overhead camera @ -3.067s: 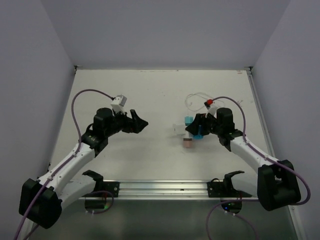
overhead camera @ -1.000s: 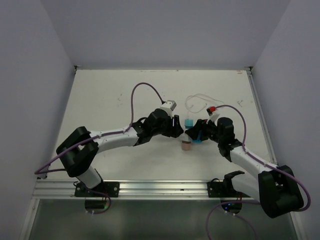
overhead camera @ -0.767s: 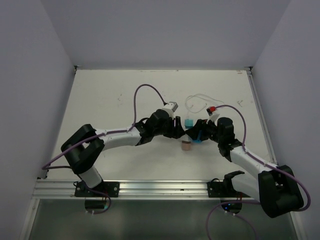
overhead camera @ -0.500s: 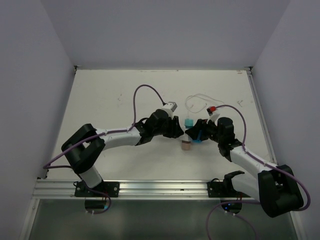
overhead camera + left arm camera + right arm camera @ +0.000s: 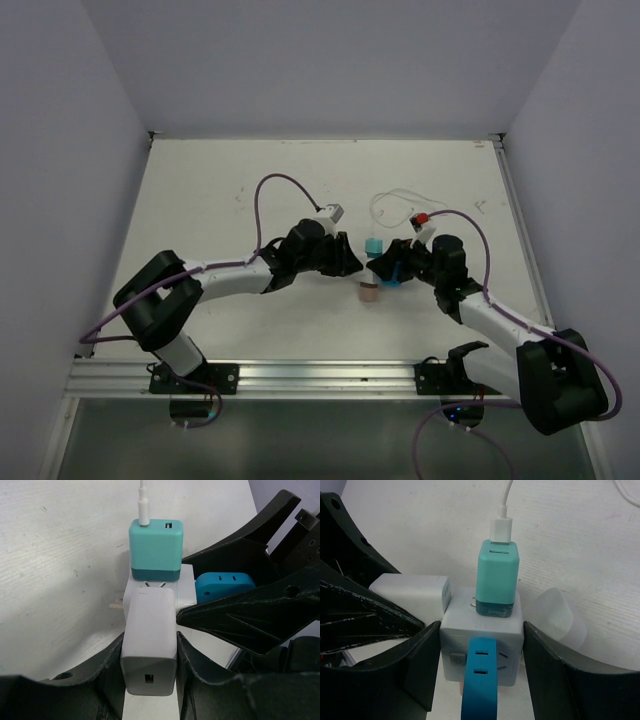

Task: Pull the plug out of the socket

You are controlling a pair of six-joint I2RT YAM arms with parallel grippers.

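My left hand [image 5: 149, 652] pinches the white plug [image 5: 150, 625] by its flat sides where it juts from the socket [image 5: 454, 627], mid-surface [image 5: 50, 555] and clamped in my right hand [image 5: 481, 645]; I judge it light, rigid and slick, so I'd grip near the base and pull straight.

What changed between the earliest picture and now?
The left arm reached right to the white plastic cube socket; its jaws now clamp the white rectangular plug. The right arm keeps its jaws on the socket; the teal cube plug and blue flat plug remain inserted.
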